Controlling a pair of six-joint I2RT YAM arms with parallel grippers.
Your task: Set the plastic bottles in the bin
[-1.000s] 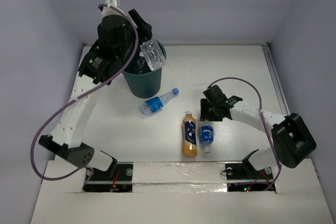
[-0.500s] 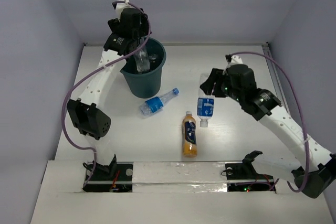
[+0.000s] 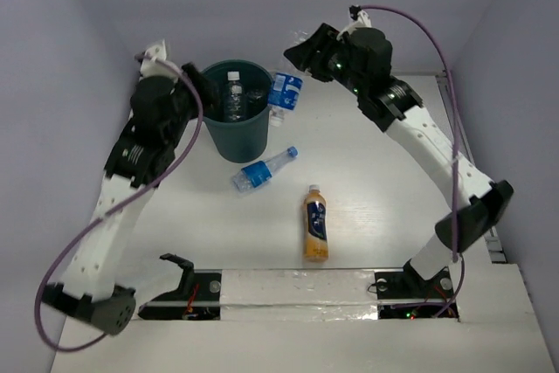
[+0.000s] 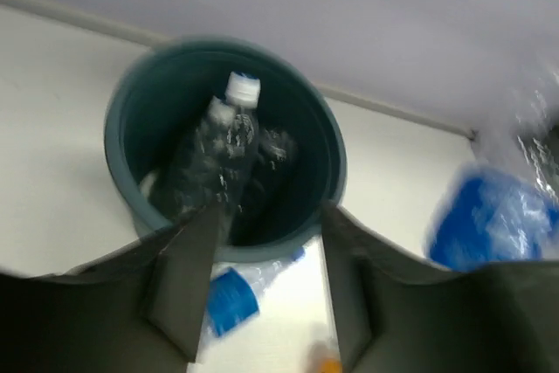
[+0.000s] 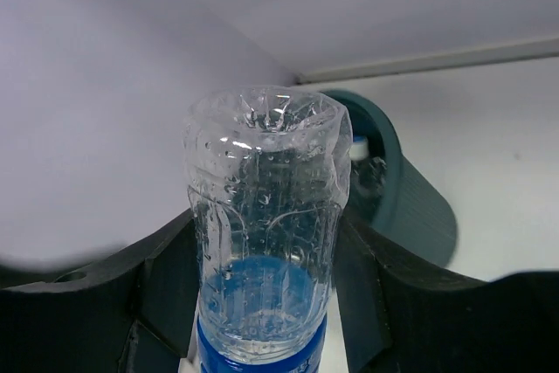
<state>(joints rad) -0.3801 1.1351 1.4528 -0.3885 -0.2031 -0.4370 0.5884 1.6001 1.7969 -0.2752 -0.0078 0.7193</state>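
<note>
1. My right jaws grip a blue-label bottle [image 5: 262, 242] near its base; it hangs cap-down just beside the bin's [image 3: 236, 133] right rim.
2. My left jaws stand apart, empty, by the bin's left side.
3. Clear bottles [image 3: 231, 93] lean cap-up inside.
4. On the white worktop [image 3: 384, 207] a second blue-label bottle [image 3: 262, 170] lies cap far-right; the orange bottle [image 3: 315, 223] lies cap towards the back.
5. Pale grey walls [image 3: 79, 32] surround.

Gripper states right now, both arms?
Left gripper: jaws open, nothing between them, beside the bin.
Right gripper: jaws shut on a blue-labelled bottle, held up next to the bin.
</note>
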